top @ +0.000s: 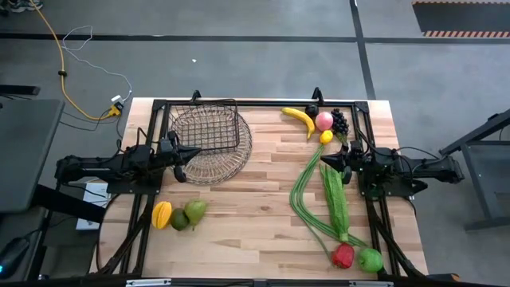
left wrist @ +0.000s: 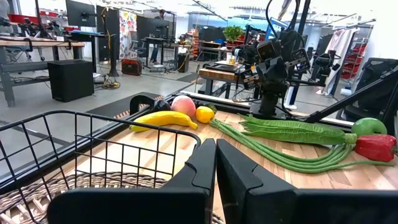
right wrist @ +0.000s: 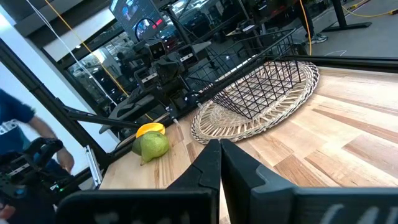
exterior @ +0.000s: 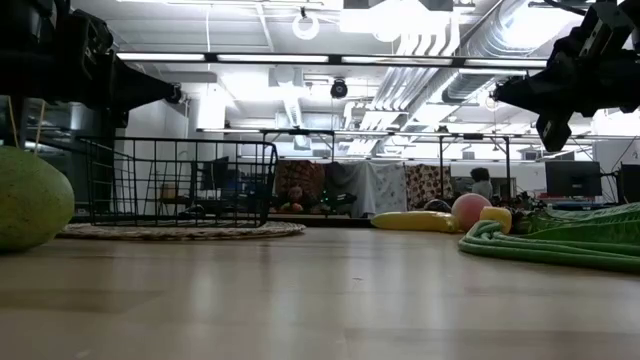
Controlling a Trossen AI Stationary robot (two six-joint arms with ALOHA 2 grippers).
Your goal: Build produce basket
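High view: basket (top: 209, 131) just beside left claw (top: 180, 154), clenched, empty; right claw (top: 344, 158) clenched over leafy greens (top: 335, 196).

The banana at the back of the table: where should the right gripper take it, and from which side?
Probably from above, at the middle of the banana, fingers across its narrow width. It lies flat on the table, curved, with tapered ends that would likely slip. Its middle looks clear; the peach and lemon crowd only the end nearer the right gripper, so stay off that end.
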